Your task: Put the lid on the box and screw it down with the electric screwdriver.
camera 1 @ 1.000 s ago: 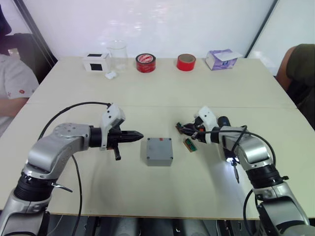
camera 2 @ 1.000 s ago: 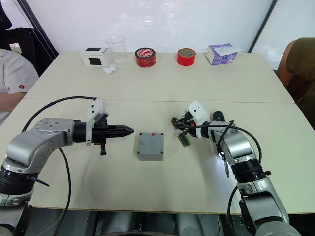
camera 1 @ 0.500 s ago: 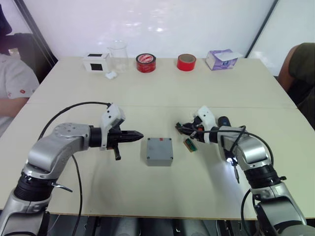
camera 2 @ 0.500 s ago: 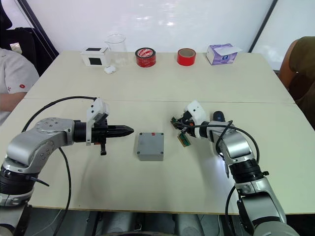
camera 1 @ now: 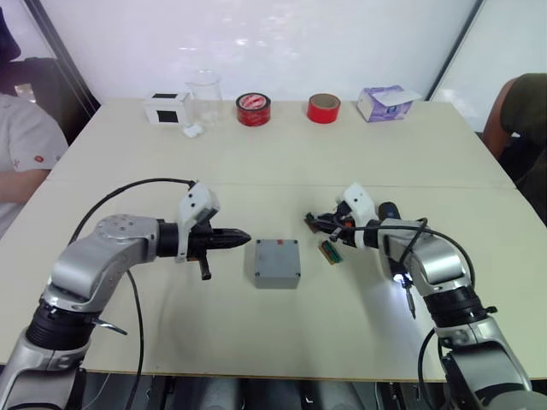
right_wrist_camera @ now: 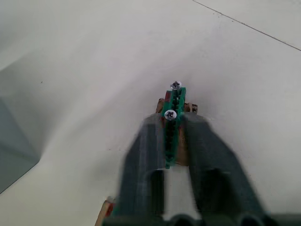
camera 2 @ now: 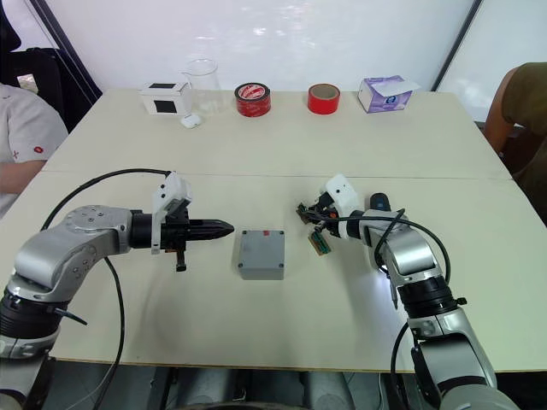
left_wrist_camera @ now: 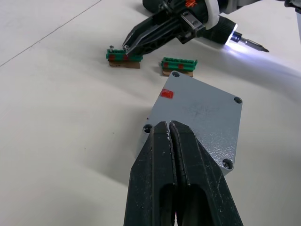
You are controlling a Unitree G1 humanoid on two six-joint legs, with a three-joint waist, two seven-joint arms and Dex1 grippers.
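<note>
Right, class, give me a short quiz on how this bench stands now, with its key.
1. True or false: the lid already sits on the box.
2. What is between the fingers of the right gripper? A) a roll of red tape B) a green screw strip C) a glass beaker
3. Fill in: the fingers of the left gripper, which point at the box, are ____ (open or shut).

Key: 1 true; 2 B; 3 shut.
</note>
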